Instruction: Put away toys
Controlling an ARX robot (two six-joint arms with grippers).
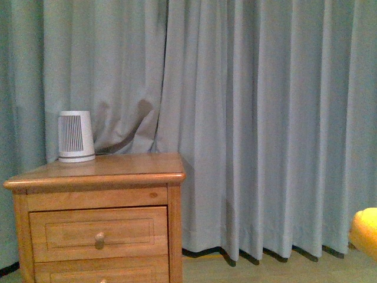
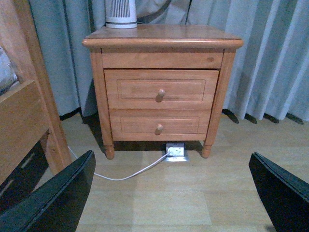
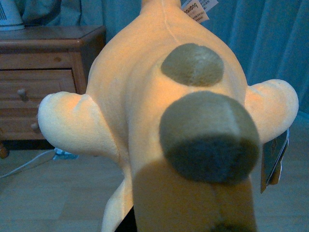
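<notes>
While no arm shows in the front view, we note the plush toy [image 1: 366,233] as an orange-yellow edge low at the right border, well apart from the nightstand [image 1: 100,224] on the left. A white appliance [image 1: 75,137] stands on the nightstand, with the curtain [image 1: 265,118] behind.

Left wrist view: the left gripper [image 2: 171,188] is spread wide and empty, facing the nightstand's two closed drawers [image 2: 161,89]. A socket block [image 2: 175,151] and a white cable [image 2: 130,174] lie on the floor.

Right wrist view: the plush toy fills the frame, its olive nubs [image 3: 207,137] nearest. The right gripper is hidden, so we cannot tell its grip.

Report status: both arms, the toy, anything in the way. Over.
Left fingers open, empty. Plush toy fills right wrist view, right fingers hidden. Nightstand ahead left, drawers shut.
</notes>
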